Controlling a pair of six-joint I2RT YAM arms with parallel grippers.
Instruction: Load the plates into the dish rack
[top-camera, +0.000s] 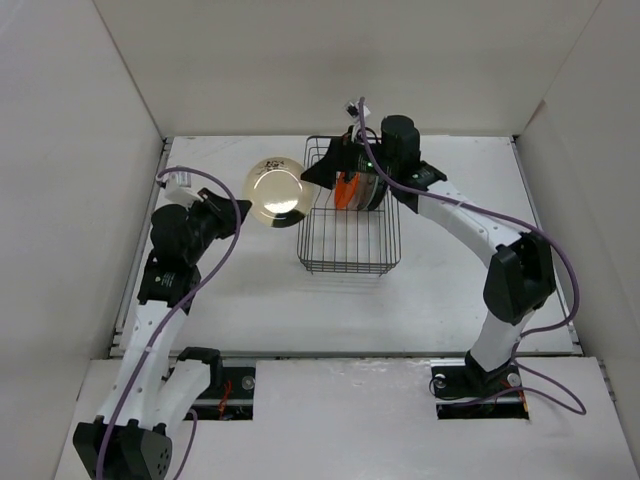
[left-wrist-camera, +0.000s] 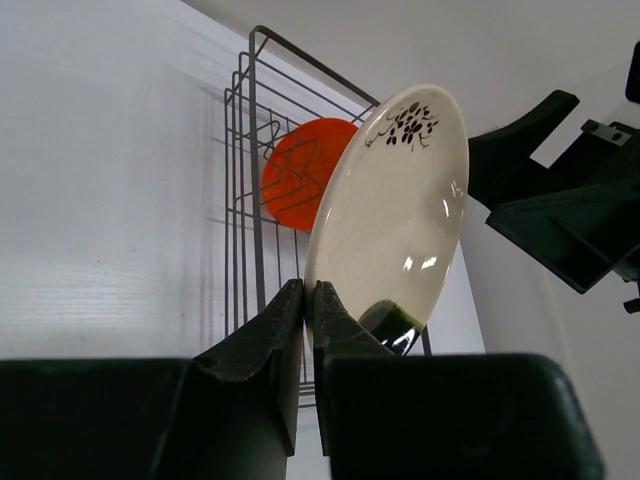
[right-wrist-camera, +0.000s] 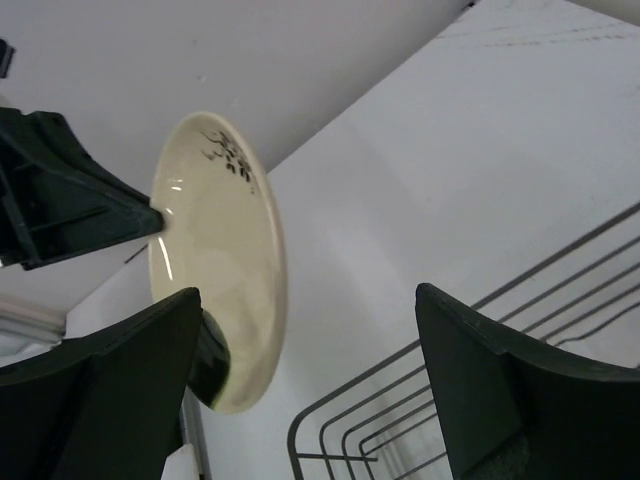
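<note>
The left tool (left-wrist-camera: 308, 300) pinches the tilted cream plate (left-wrist-camera: 395, 210) by its rim, beside the dish rack (top-camera: 350, 268) near the counter's far edge. The plate looks stiff, glossy and breakable, so a firm rim grip suits it. The right tool (right-wrist-camera: 305, 330) hangs open.

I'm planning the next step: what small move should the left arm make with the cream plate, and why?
Probably hold the cream plate out to the open right gripper, then let go once that has closed on its rim, to hand it over. The left gripper is clamped on its rim, holding it beside the rack, not over it.
</note>
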